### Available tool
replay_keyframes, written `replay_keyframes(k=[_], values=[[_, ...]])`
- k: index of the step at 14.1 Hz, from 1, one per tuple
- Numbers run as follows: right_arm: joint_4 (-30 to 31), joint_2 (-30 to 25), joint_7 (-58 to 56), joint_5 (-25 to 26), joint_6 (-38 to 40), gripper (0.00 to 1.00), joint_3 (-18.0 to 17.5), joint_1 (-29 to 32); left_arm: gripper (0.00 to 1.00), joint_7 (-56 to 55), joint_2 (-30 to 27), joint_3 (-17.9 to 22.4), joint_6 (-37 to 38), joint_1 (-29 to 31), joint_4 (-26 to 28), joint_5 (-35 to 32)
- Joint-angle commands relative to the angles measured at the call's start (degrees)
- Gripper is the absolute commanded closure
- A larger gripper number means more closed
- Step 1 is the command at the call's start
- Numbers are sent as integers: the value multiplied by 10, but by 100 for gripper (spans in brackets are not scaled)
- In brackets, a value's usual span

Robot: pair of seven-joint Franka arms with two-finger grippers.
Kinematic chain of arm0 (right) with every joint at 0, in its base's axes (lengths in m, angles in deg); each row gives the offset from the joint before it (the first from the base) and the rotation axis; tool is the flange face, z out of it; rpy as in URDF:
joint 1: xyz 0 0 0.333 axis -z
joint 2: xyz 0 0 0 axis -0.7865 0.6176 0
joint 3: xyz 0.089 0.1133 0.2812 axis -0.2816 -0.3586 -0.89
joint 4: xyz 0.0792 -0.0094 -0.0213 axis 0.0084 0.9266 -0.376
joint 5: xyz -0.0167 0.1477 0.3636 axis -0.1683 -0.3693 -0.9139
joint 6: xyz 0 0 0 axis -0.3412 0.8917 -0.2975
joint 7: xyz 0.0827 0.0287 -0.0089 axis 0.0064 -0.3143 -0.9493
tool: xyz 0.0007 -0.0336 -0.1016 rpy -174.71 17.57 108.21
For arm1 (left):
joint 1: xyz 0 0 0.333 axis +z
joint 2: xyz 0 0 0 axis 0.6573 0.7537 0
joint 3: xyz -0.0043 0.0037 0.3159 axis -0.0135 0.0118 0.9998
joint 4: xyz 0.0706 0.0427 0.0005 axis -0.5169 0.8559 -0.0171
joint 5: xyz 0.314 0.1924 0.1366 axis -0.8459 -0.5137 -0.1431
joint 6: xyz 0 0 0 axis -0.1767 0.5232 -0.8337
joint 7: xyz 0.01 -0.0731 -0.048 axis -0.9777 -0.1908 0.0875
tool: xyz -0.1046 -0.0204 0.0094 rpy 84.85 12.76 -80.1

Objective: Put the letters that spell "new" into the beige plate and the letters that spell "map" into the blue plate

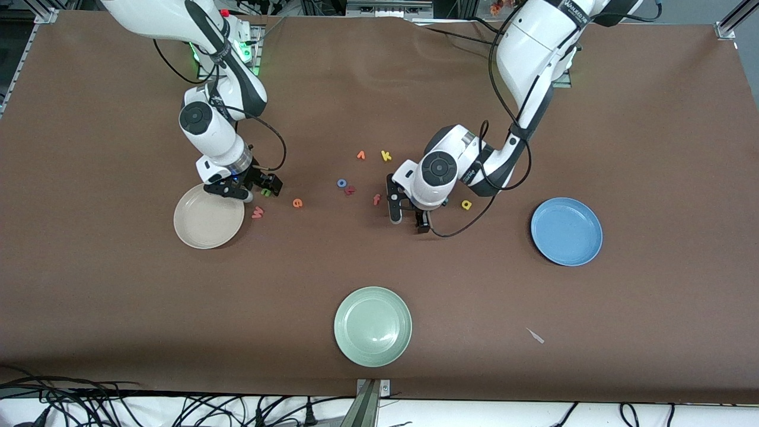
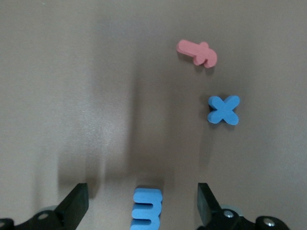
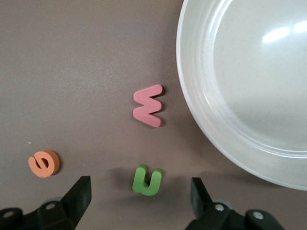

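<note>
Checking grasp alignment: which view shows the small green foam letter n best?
The right wrist view: the small green foam letter n lies unobstructed between the open right gripper fingers. The front view shows only a green speck at that gripper. The left wrist view misses it.

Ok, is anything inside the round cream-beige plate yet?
Nothing shows inside the cream-beige plate. The right gripper covers part of its rim, and the right wrist view cuts off some of it.

Cream-beige plate (image 1: 208,223), mid-blue plate (image 1: 566,231), pale green plate (image 1: 372,326), green n (image 3: 147,180), pink-red w (image 3: 148,106), orange e (image 3: 44,163), blue m (image 2: 147,209), brown table (image 1: 652,118)
</note>
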Motion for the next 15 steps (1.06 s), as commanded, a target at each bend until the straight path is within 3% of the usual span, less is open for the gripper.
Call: replay_keyframes(k=[1,3,6,12,13,14,15], values=[[6,8,7,-1,-23,14,-1,-3,0,3,-44,5,2,-3,51,-12],[6,11,7,0,-23,24,-1,-7,1,3,-44,6,-1,-5,54,-28],[6,12,7,2,-23,40,-1,-8,21,2,-43,4,-5,-5,52,-59],[6,14,7,3,-23,62,-1,-8,34,3,-28,5,-27,-5,52,-60],[6,14,6,3,-23,64,0,-9,46,3,-27,5,-34,-6,52,-60],[6,14,6,3,-23,65,0,-8,70,3,-27,5,-34,-6,52,-60],[6,14,6,3,-23,65,0,-8,82,4,-29,5,-34,-5,52,-61]])
